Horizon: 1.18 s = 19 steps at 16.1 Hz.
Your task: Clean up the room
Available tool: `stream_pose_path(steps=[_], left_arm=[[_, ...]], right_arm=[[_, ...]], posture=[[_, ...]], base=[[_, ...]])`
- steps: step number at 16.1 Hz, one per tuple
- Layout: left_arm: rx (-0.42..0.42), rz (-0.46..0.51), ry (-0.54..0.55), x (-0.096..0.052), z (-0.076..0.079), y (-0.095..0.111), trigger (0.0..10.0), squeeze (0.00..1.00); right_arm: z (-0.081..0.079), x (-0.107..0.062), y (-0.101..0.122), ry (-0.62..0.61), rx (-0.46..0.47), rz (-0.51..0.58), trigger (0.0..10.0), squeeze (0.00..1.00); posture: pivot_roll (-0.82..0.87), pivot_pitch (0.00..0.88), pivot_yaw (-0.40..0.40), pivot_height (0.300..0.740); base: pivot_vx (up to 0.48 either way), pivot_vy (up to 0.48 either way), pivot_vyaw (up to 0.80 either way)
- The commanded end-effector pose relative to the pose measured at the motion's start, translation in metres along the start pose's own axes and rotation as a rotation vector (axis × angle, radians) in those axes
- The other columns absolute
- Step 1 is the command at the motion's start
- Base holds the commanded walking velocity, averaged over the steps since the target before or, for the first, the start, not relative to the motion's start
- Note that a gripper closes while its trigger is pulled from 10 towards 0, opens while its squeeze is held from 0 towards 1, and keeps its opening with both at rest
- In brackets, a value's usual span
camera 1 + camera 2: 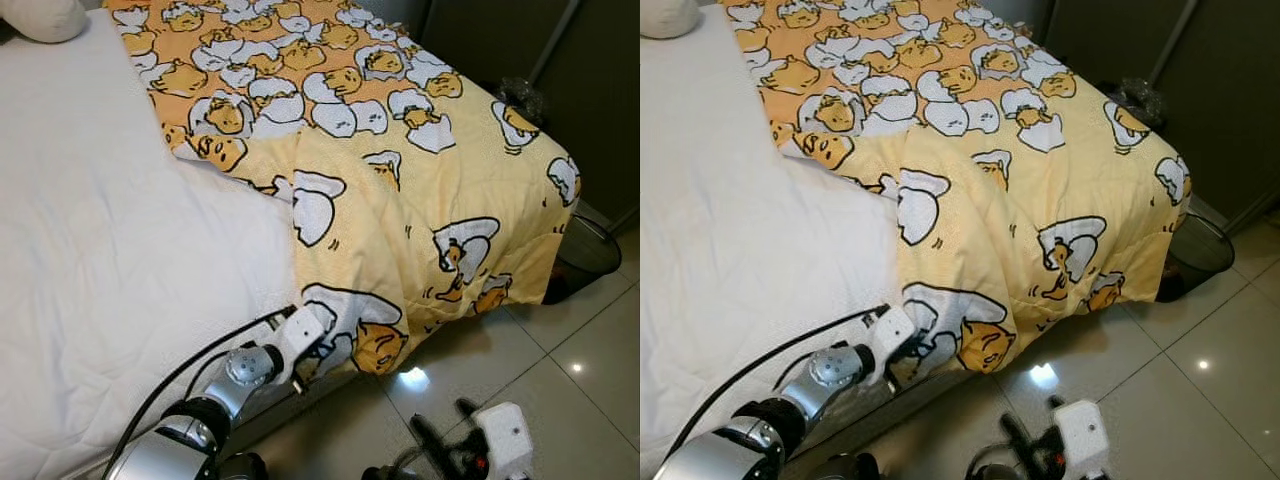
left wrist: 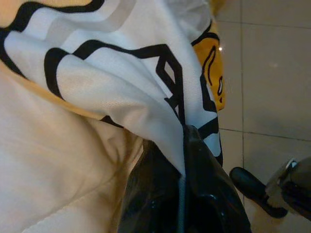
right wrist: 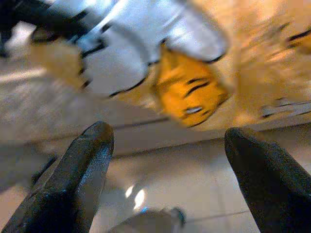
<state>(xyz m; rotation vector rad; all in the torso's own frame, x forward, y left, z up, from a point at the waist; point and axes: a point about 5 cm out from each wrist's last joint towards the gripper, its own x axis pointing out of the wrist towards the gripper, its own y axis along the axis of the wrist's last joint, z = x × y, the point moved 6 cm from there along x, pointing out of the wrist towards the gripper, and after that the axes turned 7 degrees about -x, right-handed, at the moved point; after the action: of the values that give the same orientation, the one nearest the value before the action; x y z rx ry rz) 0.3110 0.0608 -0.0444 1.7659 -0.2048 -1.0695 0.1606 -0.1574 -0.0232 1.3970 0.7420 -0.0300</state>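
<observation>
A yellow blanket [image 1: 400, 170] printed with egg characters covers the right half of the bed and hangs over its foot toward the floor. The left half shows the bare white sheet [image 1: 100, 250]. My left gripper [image 2: 182, 194] is at the blanket's lower corner by the bed's near edge, shut on a fold of the fabric. In the left eye view its white wrist [image 1: 300, 335] meets the cloth there. High over the tiles in front of the bed, my right gripper [image 3: 165, 136] is open and holds nothing, facing the hanging blanket corner [image 3: 189, 92].
A black mesh waste bin [image 1: 585, 250] stands on the tiled floor [image 1: 580, 360] at the bed's far right corner. Dark wardrobe doors [image 1: 500, 40] run behind it, with crumpled clear plastic [image 1: 520, 95] at their base. A pillow [image 1: 40, 18] lies at the bed's head.
</observation>
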Motion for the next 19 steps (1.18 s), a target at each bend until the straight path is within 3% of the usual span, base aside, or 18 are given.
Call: stream_pose_path(steps=[1, 4, 9, 16, 19], left_arm=[[0.009, -0.007, -0.043, 0.001, 0.011, -0.005, 10.0, 0.0], [-0.04, 0.014, -0.023, 0.001, 0.009, -0.003, 10.0, 0.0], [-0.041, 0.035, 0.007, 0.0, 0.004, 0.001, 10.0, 0.0], [-0.058, 0.041, -0.025, 0.004, 0.015, 0.002, 10.0, 0.0], [-0.059, 0.046, -0.042, 0.006, 0.021, 0.004, 10.0, 0.0]], right_arm=[[-0.005, -0.003, -0.004, 0.029, 0.015, -0.022, 10.0, 0.0], [-0.003, -0.004, -0.008, 0.009, 0.023, -0.027, 10.0, 0.0], [-0.008, -0.003, -0.011, 0.018, 0.03, -0.033, 10.0, 0.0], [-0.002, 0.002, -0.011, 0.017, 0.034, -0.036, 10.0, 0.0], [0.001, 0.0, -0.022, 0.014, 0.04, -0.051, 10.0, 0.0]], posture=[[-0.21, 0.097, -0.018, 0.74], [-0.21, 0.093, -0.02, 0.74], [-0.21, 0.091, -0.021, 0.74], [-0.21, 0.092, -0.019, 0.74], [-0.21, 0.093, -0.02, 0.74]], base=[[0.0, 0.0, 0.0], [0.0, 0.0, 0.0], [0.0, 0.0, 0.0], [0.0, 0.0, 0.0], [0.0, 0.0, 0.0]])
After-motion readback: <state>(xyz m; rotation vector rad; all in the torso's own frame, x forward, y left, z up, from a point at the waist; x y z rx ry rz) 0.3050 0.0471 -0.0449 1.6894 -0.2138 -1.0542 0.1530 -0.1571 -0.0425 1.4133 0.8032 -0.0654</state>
